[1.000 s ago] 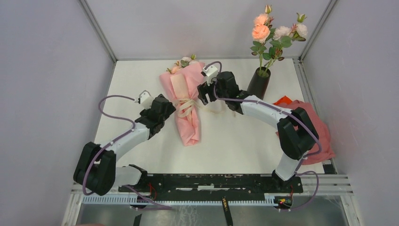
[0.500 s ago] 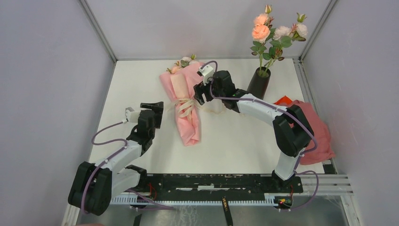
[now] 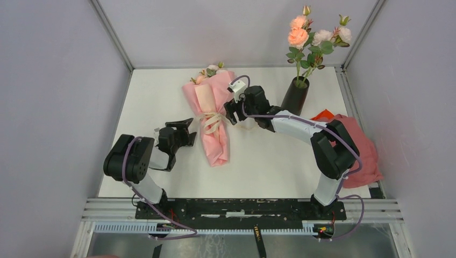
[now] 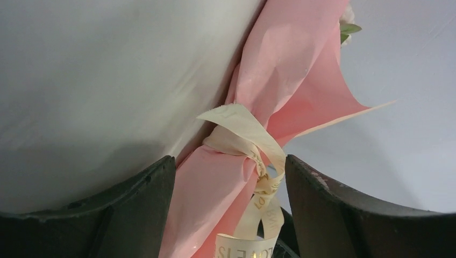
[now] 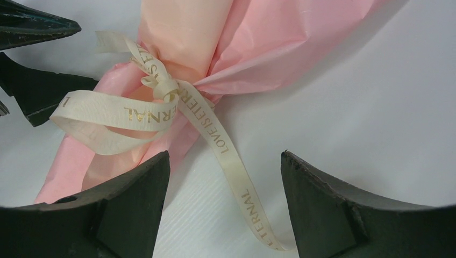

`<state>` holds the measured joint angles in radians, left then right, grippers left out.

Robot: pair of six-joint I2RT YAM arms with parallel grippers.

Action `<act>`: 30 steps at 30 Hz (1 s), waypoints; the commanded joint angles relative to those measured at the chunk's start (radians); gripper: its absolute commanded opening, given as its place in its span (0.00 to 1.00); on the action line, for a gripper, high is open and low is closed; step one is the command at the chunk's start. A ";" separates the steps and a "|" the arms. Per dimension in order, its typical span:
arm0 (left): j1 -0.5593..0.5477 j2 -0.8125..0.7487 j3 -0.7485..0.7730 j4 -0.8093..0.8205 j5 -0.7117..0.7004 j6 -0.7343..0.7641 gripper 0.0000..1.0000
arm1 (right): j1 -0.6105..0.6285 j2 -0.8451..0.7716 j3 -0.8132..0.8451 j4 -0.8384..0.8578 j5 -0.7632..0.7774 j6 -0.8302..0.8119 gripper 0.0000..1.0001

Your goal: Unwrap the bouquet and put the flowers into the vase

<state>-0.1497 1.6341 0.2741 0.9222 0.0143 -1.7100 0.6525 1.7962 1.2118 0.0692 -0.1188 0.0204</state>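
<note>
bouquet (image 3: 212,121) — lies flat, lengthwise near-to-far | roses (image 3: 212,69) at far end | left jaws and right jaws spread — empty

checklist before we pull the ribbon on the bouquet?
1. Ribbon bow knotted around the bouquet: ok.
2. Left gripper open: ok; fingers either side of the knot: not yet.
3. Right gripper open: ok; ribbon tail between its fingers: not yet.
4. Either gripper touching the paper: cannot tell.
5. Vase upright: ok.
6. Room in the vase neck beside the flowers standing in it: cannot tell.
</note>
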 commanded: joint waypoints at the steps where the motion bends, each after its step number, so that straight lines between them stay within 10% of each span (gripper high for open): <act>1: 0.008 0.061 0.039 0.200 0.096 -0.106 0.80 | 0.002 -0.051 -0.008 0.034 0.036 -0.012 0.81; 24: 0.032 0.129 0.141 0.071 -0.110 -0.076 0.67 | 0.001 -0.084 -0.036 0.026 0.066 -0.045 0.80; 27: 0.039 0.190 0.173 0.110 -0.066 -0.084 0.57 | 0.000 -0.086 -0.038 0.026 0.067 -0.046 0.80; 30: 0.049 0.264 0.190 0.171 -0.029 -0.113 0.24 | 0.001 -0.086 -0.040 0.026 0.066 -0.046 0.80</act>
<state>-0.1154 1.8156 0.4286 1.0004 -0.0544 -1.8206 0.6525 1.7546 1.1755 0.0700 -0.0666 -0.0158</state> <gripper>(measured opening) 0.445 0.806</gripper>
